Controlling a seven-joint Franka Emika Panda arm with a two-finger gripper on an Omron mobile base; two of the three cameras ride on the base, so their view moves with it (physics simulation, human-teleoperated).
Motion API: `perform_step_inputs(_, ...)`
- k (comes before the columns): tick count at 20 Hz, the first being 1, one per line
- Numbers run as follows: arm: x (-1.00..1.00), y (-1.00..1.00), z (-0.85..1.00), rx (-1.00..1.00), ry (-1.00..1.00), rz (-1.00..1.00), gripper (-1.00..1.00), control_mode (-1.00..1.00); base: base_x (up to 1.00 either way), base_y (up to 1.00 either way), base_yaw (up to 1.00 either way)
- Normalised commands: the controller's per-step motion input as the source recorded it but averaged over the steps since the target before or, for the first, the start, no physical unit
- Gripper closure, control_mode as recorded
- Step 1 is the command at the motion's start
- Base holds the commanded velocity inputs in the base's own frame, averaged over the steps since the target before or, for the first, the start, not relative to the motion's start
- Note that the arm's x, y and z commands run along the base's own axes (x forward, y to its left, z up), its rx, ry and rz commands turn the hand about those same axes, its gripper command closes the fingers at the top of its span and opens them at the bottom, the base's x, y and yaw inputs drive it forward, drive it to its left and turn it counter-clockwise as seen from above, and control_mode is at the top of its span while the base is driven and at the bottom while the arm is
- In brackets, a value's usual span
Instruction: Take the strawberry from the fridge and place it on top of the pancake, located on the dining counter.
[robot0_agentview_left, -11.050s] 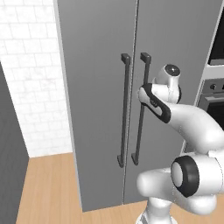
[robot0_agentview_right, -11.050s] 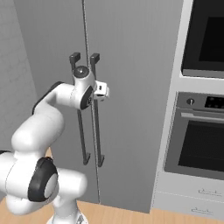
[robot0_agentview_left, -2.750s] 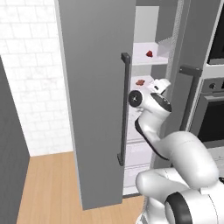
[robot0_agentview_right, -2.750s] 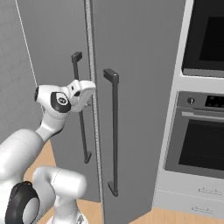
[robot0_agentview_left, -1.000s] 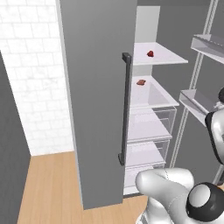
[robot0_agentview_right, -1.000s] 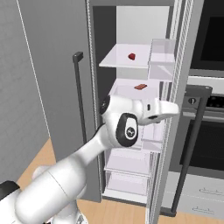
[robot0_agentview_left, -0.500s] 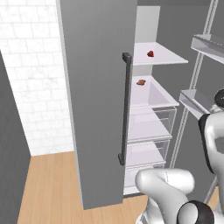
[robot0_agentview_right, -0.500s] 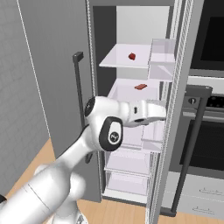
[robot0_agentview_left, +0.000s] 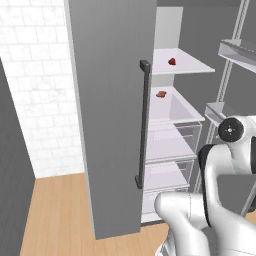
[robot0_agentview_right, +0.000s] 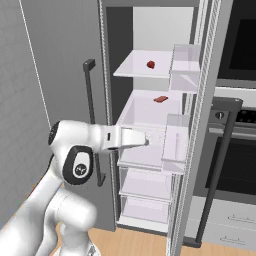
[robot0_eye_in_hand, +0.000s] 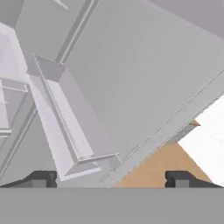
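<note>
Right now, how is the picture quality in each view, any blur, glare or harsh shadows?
Left base view: flat, even rendered light, no glare; the strawberry on the fridge's top shelf is small but clear. Right base view: equally even, with soft shading inside the compartment. Hand view: tilted and coarse, door bin edges slightly soft, no glare.

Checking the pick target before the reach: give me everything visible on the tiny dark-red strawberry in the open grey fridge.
The tiny rounded dark-red strawberry sits on the top white shelf of the grey fridge, whose right door is swung open. It rests alone, apart from the flat reddish-brown piece on the shelf below. Nothing touches it but the shelf. It is too small to make out its top or which way it lies.
</note>
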Motion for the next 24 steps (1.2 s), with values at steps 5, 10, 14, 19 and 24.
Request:
perform_step_inputs(5,-0.45,0.72,0.00,0.13,-0.01,0.11,-1.00,-1.00,0.00,0.00,0.00)
perform_step_inputs(10,-0.34,0.70,0.01,0.20,0.00,0.20,-1.00,-1.00,0.00,0.00,0.00)
perform_step_inputs(14,-0.28,0.66,-0.12,0.24,-0.01,0.24,-1.00,-1.00,0.00,0.00,0.00)
perform_step_inputs(19,-0.08,0.59,-0.42,0.27,-0.01,0.27,-1.00,-1.00,0.00,0.00,0.00)
perform_step_inputs(24,0.00,0.50,-0.48,0.26,0.00,0.26,-1.00,-1.00,0.00,0.00,0.00)
